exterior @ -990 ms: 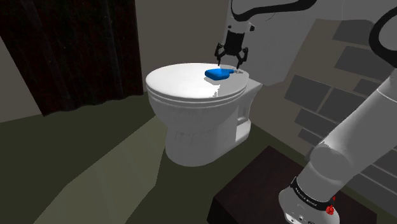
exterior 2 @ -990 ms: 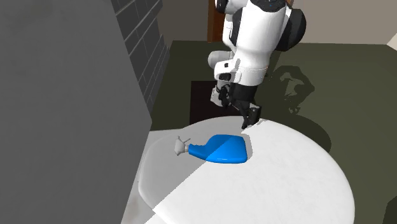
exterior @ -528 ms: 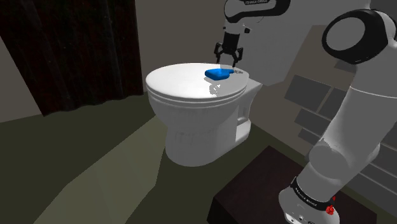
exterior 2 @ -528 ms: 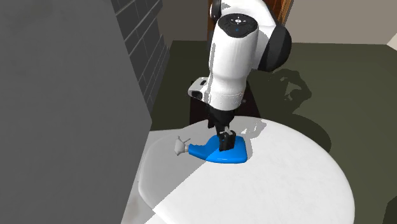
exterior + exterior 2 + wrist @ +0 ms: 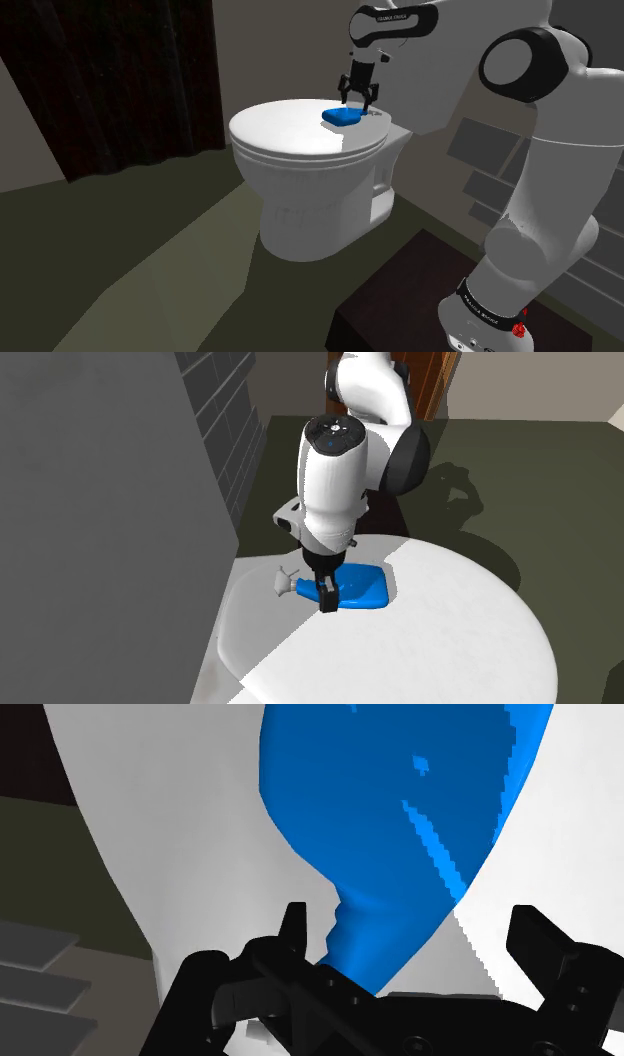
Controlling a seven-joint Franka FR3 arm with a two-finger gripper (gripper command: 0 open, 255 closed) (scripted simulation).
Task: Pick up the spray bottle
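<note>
Spray bottle (image 5: 366, 588) lies near rear edge of toilet lid (image 5: 450, 642), pincer (image 5: 357, 98) spread astride.

claw (image 5: 357, 100) hangs over blue spray bottle (image 5: 342, 117) on white toilet lid (image 5: 285, 130).

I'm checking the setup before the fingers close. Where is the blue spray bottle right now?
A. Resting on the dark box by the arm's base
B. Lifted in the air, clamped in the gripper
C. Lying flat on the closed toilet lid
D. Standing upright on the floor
C: the spray bottle lies flat on the white toilet lid, and the open gripper straddles its neck without clasping it.
</note>
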